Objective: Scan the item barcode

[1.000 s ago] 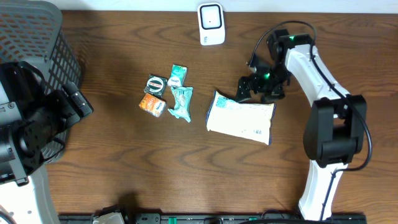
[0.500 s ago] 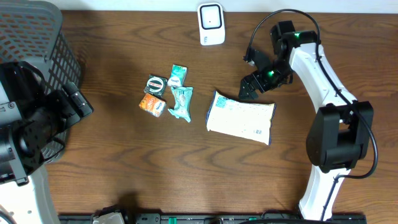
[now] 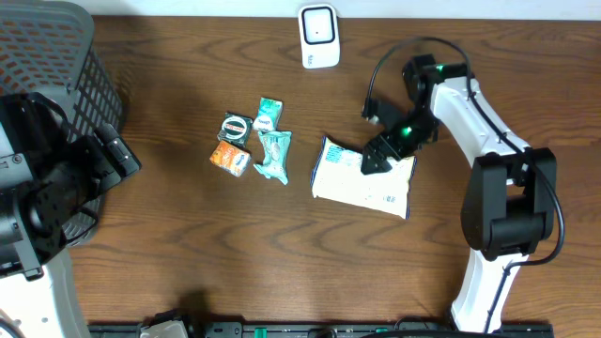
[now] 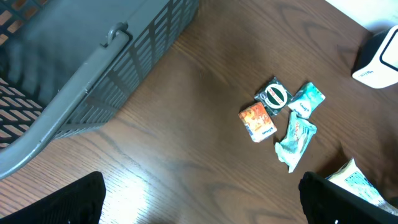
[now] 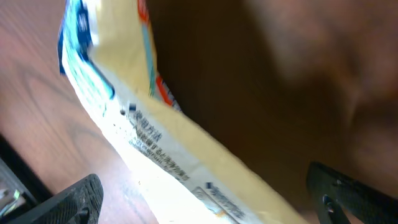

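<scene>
The right gripper (image 3: pixel 374 160) hangs released, jaws spread across the white printed pouch (image 3: pixel 362 185), apparently positioned to grasp it for the scanner (image 3: pixel 319 36). The left gripper (image 4: pixel 199 186) also stands released.

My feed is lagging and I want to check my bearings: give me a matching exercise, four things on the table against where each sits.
Things:
1. basket
2. scanner
3. white pack
4. orange packet

Places:
A. partly beneath the right gripper
B. middle of the table's far edge
C. far left corner
D. among the small packets left of the pack

Pairs: 1-C, 2-B, 3-A, 4-D
</scene>
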You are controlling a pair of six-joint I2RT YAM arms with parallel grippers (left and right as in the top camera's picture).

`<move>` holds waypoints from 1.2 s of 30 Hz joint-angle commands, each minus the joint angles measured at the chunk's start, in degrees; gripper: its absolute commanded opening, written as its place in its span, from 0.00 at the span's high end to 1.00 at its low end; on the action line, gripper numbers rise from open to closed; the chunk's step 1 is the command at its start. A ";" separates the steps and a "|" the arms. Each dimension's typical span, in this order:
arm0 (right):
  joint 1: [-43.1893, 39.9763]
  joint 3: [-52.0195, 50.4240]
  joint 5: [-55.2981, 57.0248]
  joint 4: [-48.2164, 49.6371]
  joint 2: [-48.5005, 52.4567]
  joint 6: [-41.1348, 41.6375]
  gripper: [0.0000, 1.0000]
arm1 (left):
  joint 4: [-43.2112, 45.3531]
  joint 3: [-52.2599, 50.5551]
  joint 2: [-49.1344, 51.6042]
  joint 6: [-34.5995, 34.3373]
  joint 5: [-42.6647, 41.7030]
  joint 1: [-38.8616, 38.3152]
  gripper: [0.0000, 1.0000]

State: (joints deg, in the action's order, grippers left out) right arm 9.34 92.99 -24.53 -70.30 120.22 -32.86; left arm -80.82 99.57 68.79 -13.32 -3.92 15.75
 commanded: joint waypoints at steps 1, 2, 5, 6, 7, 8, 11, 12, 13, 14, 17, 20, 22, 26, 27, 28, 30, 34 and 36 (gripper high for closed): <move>0.61 -1.07 -1.88 0.28 0.66 -2.32 0.01 | -0.13 -0.52 0.02 -0.09 0.55 0.31 0.02; 0.61 -1.01 -2.19 0.31 0.63 -2.12 0.01 | -0.13 -0.52 0.02 -0.09 0.55 0.31 0.02; 0.59 0.59 -1.88 0.22 0.50 2.38 0.01 | -0.13 -0.52 0.02 -0.09 0.55 0.31 0.02; 0.48 1.29 -1.75 -0.04 0.39 3.78 0.01 | -0.13 -0.52 0.02 -0.09 0.55 0.31 0.02; 0.44 2.21 -1.75 -0.50 0.31 4.83 0.01 | -0.13 -0.52 0.02 -0.09 0.55 0.31 0.02; 0.39 3.39 -1.75 -1.33 0.24 5.16 0.01 | -0.13 -0.52 0.02 -0.09 0.55 0.31 0.02; 0.42 6.86 -1.62 -4.13 0.20 4.72 0.01 | -0.13 -0.52 0.02 -0.09 0.55 0.31 0.02; 0.46 7.98 -1.46 -4.85 0.20 4.17 0.01 | -0.13 -0.52 0.02 -0.09 0.55 0.31 0.03; 0.46 8.74 -1.51 -5.38 0.20 3.21 0.01 | -0.13 -0.52 0.02 -0.09 0.55 0.31 0.02; 0.46 9.29 -1.51 -5.73 0.20 2.25 0.01 | -0.13 -0.52 0.02 -0.09 0.55 0.31 0.02; 0.50 9.35 -1.51 -6.01 0.24 -1.27 0.01 | -0.13 -0.52 0.02 -0.09 0.55 0.31 0.03; 0.57 8.00 -1.49 -6.36 0.59 -4.63 0.01 | -0.13 -0.52 0.02 -0.09 0.55 0.31 0.02; 0.79 6.29 -1.49 -6.38 0.81 -6.56 0.01 | -0.13 -0.52 0.02 -0.09 0.55 0.31 0.03; 1.73 -0.15 -1.51 -4.02 0.87 -9.25 0.01 | -0.13 -0.52 0.02 -0.09 0.55 0.31 0.02; 1.99 -1.40 -1.49 -3.15 0.87 -9.25 0.01 | -0.13 -0.52 0.02 -0.09 0.55 0.31 0.02; 2.27 -2.67 -1.49 -2.14 0.87 -9.22 0.02 | -0.13 -0.52 0.02 -0.09 0.55 0.31 0.02; 2.86 -5.57 -1.49 0.61 0.87 -9.18 0.05 | -0.13 -0.52 0.02 -0.09 0.55 0.31 0.02; 3.89 -10.95 -1.49 6.60 0.87 -6.78 0.16 | -0.13 -0.52 0.02 -0.09 0.55 0.31 0.02; 4.28 -12.57 -1.55 8.79 0.87 -3.78 0.40 | -0.13 -0.52 0.02 -0.09 0.55 0.31 0.03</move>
State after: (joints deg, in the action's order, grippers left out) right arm 12.86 82.98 -25.47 -63.26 120.60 -39.62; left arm -80.82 99.57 68.79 -13.32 -3.92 15.75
